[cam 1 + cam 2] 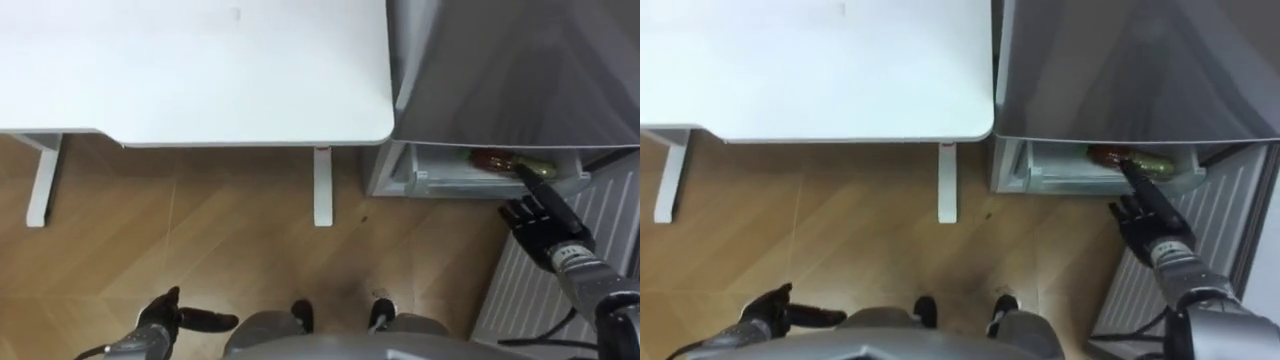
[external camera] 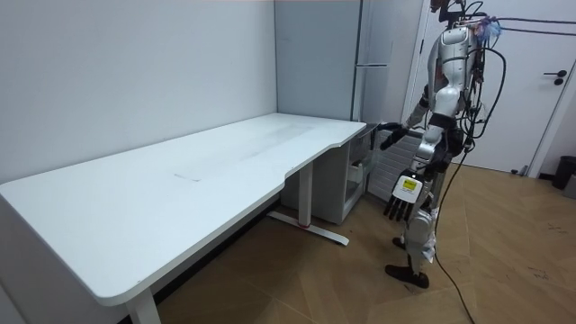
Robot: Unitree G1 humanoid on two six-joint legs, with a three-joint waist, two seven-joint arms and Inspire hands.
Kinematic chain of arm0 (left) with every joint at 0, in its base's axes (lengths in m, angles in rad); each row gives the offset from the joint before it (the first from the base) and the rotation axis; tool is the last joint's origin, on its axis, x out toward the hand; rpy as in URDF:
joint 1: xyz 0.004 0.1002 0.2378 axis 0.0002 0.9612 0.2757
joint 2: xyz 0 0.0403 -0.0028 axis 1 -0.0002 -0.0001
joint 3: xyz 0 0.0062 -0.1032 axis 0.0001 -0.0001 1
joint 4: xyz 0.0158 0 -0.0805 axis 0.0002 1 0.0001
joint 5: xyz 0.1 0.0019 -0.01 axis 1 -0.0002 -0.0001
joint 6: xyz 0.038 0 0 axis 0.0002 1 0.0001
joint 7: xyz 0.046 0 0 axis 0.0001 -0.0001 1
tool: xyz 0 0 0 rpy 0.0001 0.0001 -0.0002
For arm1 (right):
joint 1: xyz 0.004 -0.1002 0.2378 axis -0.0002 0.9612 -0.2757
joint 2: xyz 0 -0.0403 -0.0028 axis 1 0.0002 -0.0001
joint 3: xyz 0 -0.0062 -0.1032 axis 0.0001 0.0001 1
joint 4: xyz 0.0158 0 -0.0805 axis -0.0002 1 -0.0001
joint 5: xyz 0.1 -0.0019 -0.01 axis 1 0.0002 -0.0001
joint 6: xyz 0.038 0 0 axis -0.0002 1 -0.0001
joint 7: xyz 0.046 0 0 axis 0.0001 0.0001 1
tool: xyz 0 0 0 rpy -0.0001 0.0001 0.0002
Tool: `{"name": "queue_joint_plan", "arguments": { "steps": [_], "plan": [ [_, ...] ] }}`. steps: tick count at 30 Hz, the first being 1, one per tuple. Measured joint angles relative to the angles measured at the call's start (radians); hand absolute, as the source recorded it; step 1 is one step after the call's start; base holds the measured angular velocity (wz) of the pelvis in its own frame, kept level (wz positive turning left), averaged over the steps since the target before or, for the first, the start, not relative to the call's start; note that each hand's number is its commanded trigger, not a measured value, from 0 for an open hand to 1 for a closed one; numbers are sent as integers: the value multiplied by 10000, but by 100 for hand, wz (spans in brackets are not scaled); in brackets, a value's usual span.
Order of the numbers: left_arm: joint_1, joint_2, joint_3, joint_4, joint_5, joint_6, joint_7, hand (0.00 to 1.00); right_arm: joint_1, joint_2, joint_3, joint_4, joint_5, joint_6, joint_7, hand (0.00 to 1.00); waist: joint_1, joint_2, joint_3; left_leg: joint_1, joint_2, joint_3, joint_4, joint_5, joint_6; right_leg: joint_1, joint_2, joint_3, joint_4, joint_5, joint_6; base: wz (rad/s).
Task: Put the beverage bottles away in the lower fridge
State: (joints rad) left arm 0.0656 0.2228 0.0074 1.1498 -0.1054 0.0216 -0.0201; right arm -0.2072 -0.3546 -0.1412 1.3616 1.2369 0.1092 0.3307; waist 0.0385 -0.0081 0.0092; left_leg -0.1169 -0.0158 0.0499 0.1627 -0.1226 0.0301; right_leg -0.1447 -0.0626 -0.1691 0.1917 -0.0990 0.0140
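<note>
The lower fridge drawer [image 1: 440,183] stands pulled out under the grey fridge body [image 1: 520,70]. One bottle lies in it, part brown-red and part green. My right hand [image 1: 545,225] is just in front of the drawer with its fingers straight, one fingertip reaching up to the bottle, and it holds nothing. My left hand [image 1: 168,318] hangs low at my side over the floor, relaxed and empty. In the room view I stand at the desk's end facing the fridge [image 2: 317,63], right hand [image 2: 389,136] stretched forward.
A long white desk [image 1: 200,70] runs to the left of the fridge, its leg [image 1: 322,185] close to the drawer. A white ribbed panel [image 1: 560,290] lies to my right beside the drawer. Wooden floor [image 1: 220,250] spreads in front of me.
</note>
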Motion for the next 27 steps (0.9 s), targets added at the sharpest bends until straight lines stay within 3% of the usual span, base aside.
{"name": "queue_joint_plan", "arguments": {
  "steps": [6, 11, 20, 23, 27],
  "plan": [
    [372, -112, 270, -316, 129, -171, 267, 0, 1373, 755, 23, 11, -303, -188, -120, 0, -80, -226, 42, 575, 71, -45, -191, -143, -83, 616, 133, 18, -287, -68, -25, 0],
    [432, -168, 286, -294, 300, -304, 400, 0, 2239, 1154, 36, 68, -541, -317, -145, 0, -123, -229, 37, 923, 87, -2, -205, -302, -76, 978, 171, 98, -402, -120, 17, -3],
    [813, -211, 752, -282, 512, -367, 594, 0, 2671, 1614, -66, 108, -1234, -311, -308, 0, -352, -208, 3, 1606, 138, 186, -266, -498, -85, 1602, 237, 309, -416, -225, 42, -7],
    [1056, -212, 771, -290, 612, -355, 662, 0, 2787, 1615, -131, 155, -1498, -271, -340, 0, -443, -178, -93, 1724, 144, 195, -253, -529, -86, 1709, 245, 328, -415, -264, 45, 0],
    [1319, -256, 1143, -306, 695, -137, 763, 0, 3109, 1631, -165, 153, -1518, -207, -355, 0, -562, -182, -109, 1899, 181, 190, -246, -596, -127, 1824, 284, 348, -414, -373, 29, 0]
  ]
}}
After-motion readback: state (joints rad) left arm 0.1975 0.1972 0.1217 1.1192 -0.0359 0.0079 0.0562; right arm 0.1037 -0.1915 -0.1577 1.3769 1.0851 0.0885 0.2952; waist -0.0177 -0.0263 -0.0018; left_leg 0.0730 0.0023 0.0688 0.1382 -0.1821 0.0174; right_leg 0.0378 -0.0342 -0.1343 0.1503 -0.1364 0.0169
